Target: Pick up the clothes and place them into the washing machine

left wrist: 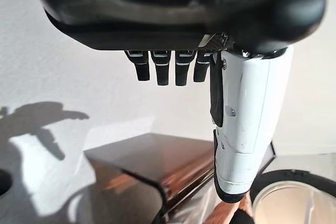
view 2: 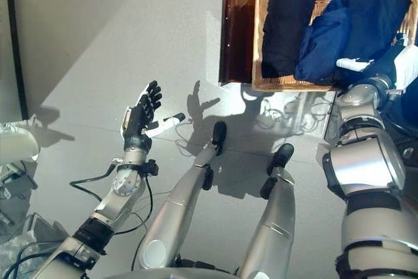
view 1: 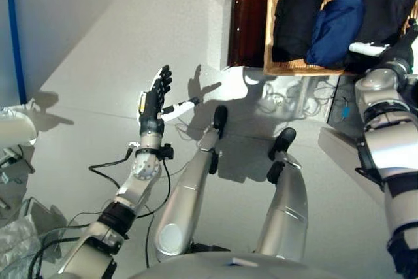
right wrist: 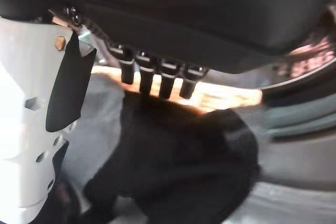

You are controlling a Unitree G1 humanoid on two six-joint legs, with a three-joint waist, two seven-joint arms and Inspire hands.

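The wicker basket stands on the floor ahead on the right and holds folded clothes: two black garments and a navy blue garment between them. The right hand is at the basket's near edge, over the clothes; its fingers look straight and hold nothing. The left hand hovers over the floor with fingers spread (idle, it seems). I judge the task is at its start: no garment is lifted, and loading the washing machine remains.
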